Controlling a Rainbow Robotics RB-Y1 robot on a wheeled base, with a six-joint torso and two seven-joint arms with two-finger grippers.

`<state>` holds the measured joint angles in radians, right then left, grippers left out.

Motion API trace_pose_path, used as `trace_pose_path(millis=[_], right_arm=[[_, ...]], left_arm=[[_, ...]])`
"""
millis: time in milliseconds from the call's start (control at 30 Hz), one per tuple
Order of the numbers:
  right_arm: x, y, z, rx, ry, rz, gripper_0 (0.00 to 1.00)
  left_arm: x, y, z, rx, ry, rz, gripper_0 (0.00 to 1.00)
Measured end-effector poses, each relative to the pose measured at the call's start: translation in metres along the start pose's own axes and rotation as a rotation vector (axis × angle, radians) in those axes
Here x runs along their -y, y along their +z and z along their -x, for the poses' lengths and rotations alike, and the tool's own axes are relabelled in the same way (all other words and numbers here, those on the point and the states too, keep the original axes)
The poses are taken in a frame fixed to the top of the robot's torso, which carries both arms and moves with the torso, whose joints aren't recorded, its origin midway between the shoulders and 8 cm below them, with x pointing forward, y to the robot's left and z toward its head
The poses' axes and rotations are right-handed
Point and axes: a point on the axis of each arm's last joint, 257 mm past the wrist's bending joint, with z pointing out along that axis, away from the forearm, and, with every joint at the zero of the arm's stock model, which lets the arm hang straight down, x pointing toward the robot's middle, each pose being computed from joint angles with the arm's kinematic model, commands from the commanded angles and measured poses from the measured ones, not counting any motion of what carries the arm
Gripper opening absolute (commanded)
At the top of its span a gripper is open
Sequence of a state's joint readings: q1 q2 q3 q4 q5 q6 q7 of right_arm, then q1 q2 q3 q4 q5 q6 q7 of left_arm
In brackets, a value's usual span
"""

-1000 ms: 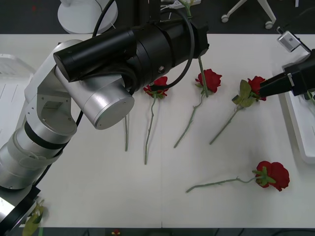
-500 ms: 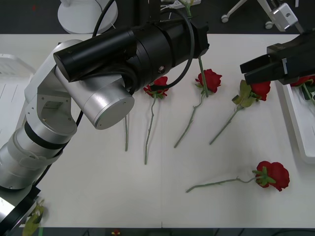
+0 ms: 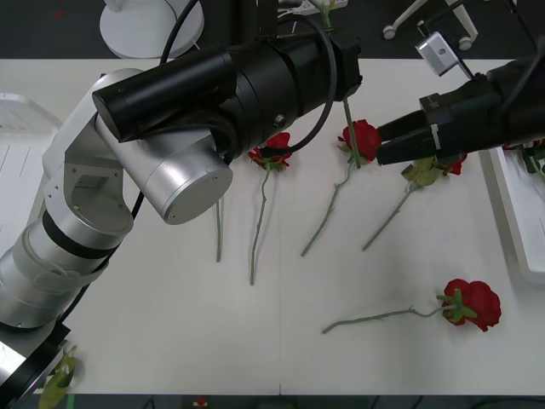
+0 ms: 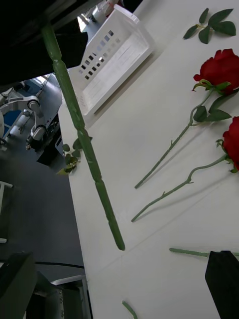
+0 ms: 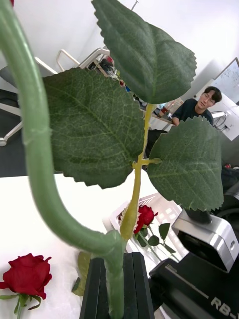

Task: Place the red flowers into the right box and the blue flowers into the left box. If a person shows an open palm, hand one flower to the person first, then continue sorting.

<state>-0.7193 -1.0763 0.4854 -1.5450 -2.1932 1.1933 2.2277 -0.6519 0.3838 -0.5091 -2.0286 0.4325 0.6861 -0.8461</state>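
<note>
Red artificial roses (image 3: pixel 364 139) lie scattered on the white surface (image 3: pixel 170 324), one stem (image 5: pixel 115 284) pinched upright in the left fingers (image 5: pixel 97 291), while the empty, parted right gripper (image 3: pixel 385 143) reaches toward that same stem.

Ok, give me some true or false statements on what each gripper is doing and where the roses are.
1. The left gripper is shut on a green rose stem. True.
2. The right gripper carries a rose. False: it is open and holds nothing, above the table.
3. A red rose lies in the right box. True.
4. The nearest rose on the table has its bloom towards the left box. False: its bloom is towards the right box.
</note>
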Motion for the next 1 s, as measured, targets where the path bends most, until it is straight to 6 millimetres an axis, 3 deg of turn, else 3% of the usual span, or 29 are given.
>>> trace_pose_path(millis=[300, 633, 700, 767, 800, 867, 967, 1000], right_arm=[[-0.016, 0.026, 0.005, -0.005, 0.028, 0.023, 1.00], [-0.017, 0.053, 0.011, 0.034, 0.023, 0.033, 1.00], [-0.017, 0.057, 0.009, 0.033, 0.026, 0.035, 0.90], [-0.017, 0.060, 0.006, 0.025, 0.028, 0.037, 0.69], [-0.017, 0.061, 0.004, 0.020, 0.029, 0.038, 0.64], [-0.017, 0.063, 0.001, 0.015, 0.032, 0.038, 0.41], [-0.016, 0.065, 0.002, 0.019, 0.038, 0.034, 0.20], [-0.016, 0.065, 0.002, 0.020, 0.043, 0.035, 0.18]], left_arm=[[0.000, 0.000, 0.000, 0.000, 0.000, 0.000, 0.00], [0.000, 0.000, 0.000, 0.000, 0.000, 0.000, 0.00], [0.000, 0.000, 0.000, 0.000, 0.000, 0.000, 0.00], [0.000, 0.000, 0.000, 0.000, 0.000, 0.000, 0.00], [0.000, 0.000, 0.000, 0.000, 0.000, 0.000, 0.00], [0.000, 0.000, 0.000, 0.000, 0.000, 0.000, 0.00], [-0.001, 0.000, 0.000, 0.001, 0.003, 0.003, 0.00], [-0.001, 0.000, 0.000, 0.002, 0.004, 0.003, 0.00]])
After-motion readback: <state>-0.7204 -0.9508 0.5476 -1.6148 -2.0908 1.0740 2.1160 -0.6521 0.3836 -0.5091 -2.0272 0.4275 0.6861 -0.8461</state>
